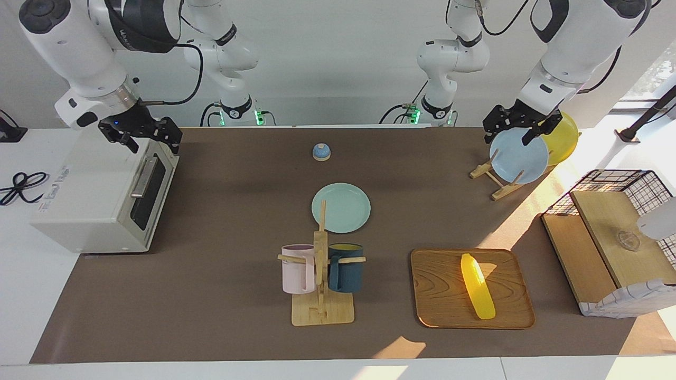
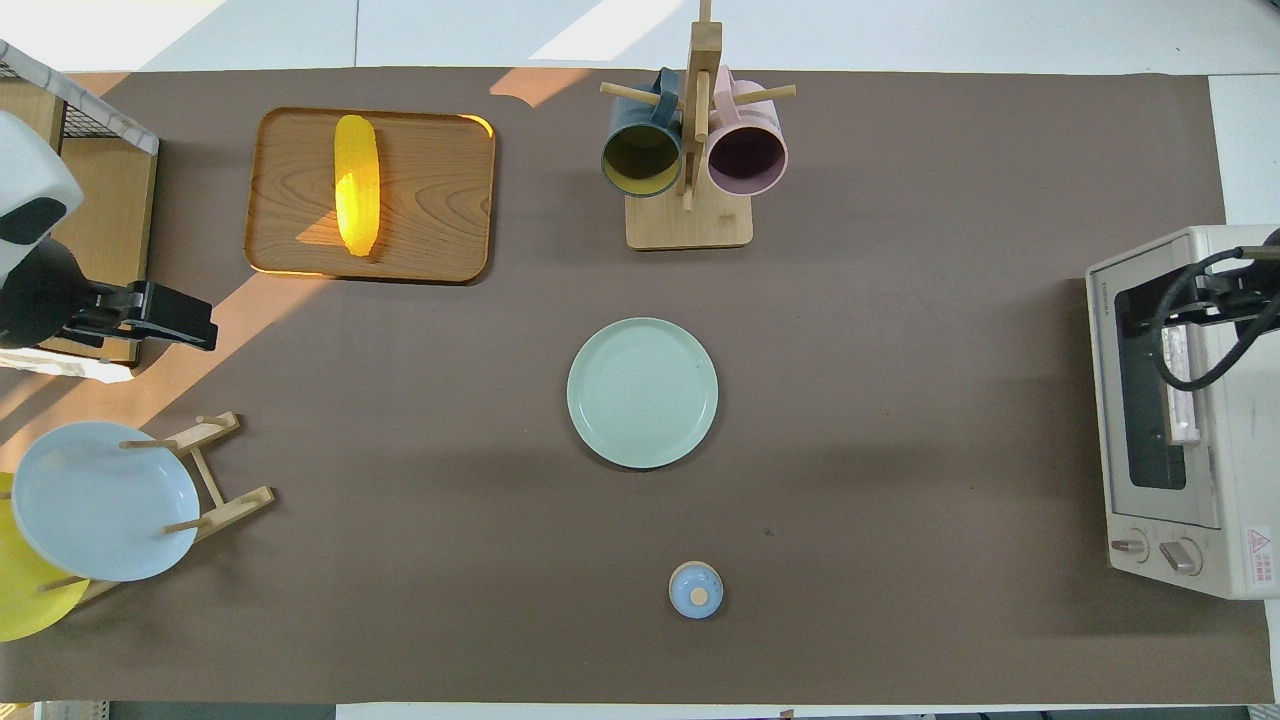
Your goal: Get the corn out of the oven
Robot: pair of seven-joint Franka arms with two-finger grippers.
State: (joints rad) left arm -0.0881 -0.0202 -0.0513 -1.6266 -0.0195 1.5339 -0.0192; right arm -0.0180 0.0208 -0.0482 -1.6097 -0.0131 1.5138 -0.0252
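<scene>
The corn [image 1: 477, 285] [image 2: 357, 185] lies crosswise on a wooden tray [image 1: 438, 290] [image 2: 440, 200] toward the left arm's end of the table, with nothing touching it. At the right arm's end stands the white oven [image 1: 95, 200] [image 2: 1200, 420], its dark glass door closed. My left gripper [image 1: 508, 136] [image 2: 195, 322] hangs open and empty in the air over the plate rack, well clear of the tray. Above the oven's top front edge my right gripper [image 1: 153, 142] [image 2: 1215, 295] is open and holds nothing.
A green plate [image 1: 341, 208] sits mid-table, with a mug rack [image 1: 321, 274] holding a pink and a dark blue mug farther from the robots. A small blue knobbed lid [image 1: 321, 152] lies near the robots. A rack with blue and yellow plates [image 1: 518, 156] and a wire-and-wood basket [image 1: 612, 243] stand beside the tray.
</scene>
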